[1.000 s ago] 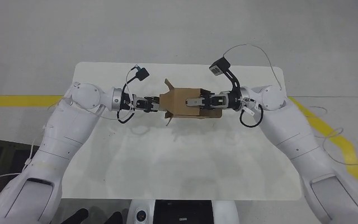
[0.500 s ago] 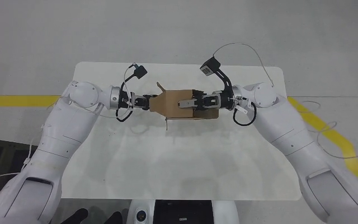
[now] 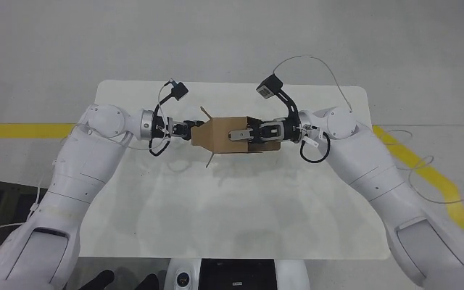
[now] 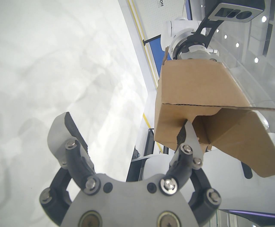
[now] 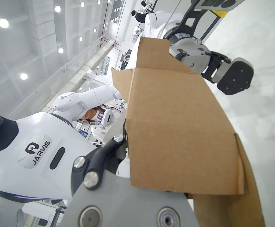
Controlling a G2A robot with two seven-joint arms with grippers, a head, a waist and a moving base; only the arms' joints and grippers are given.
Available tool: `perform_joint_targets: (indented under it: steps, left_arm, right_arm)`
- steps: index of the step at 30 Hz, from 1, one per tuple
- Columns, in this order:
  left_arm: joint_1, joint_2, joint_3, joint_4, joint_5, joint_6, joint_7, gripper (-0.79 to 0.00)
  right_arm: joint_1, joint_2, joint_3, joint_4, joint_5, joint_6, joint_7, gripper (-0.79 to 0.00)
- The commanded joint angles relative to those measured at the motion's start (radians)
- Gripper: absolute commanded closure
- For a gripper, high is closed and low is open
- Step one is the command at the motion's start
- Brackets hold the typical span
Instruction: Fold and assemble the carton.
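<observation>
Shift: the carton [image 3: 215, 133] now hangs further toward the left arm's side than a second ago, and the right arm has travelled with it.
Left gripper [image 4: 127, 123]: its fingers are spread wide and it has barely moved as the box came at it. One fingertip [image 4: 190, 134] just touches the cardboard edge at the open end, and the other stands clear of the box.
Right gripper [image 3: 245, 135]: it looks clamped on the carton's wall, with one finger lying along the top panel. To my eye it carries the box alone.
Carton's place: it is lifted off the table [image 3: 145, 217], above its far middle, lying lengthways between the two grippers.
End flaps [image 3: 205, 113]: they still splay outward at the left arm's end, none tucked in.
Meaning: this reads as a repositioning that offers the open end to the left gripper. The sleeve looks squared up, but the flaps are not yet folded, so the task seems well short of done.
Writing: the carton's brown faces are plain, with no label I can find. A scrap of lettering [image 4: 160, 3] on the room's far wall is cut off at the edge.
</observation>
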Motion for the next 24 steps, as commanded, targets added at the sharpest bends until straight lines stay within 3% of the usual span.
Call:
perform_joint_targets:
  steps: [1, 10, 24]
  left_arm:
    - [-0.002, 0.0, -0.001, 0.004, -0.006, 0.0, -0.003, -0.785]
    - [-0.005, -0.001, -0.005, 0.011, -0.018, -0.003, -0.014, -0.785]
    - [0.039, 0.008, -0.001, -0.014, 0.04, -0.024, -0.027, -0.785]
  right_arm:
    - [0.0, 0.0, 0.0, 0.0, 0.003, 0.0, 0.0, 0.0]
    - [-0.001, -0.001, 0.004, 0.014, 0.0, -0.017, -0.017, 0.0]
    - [-0.024, 0.007, 0.064, 0.111, -0.01, -0.142, -0.142, 0.0]
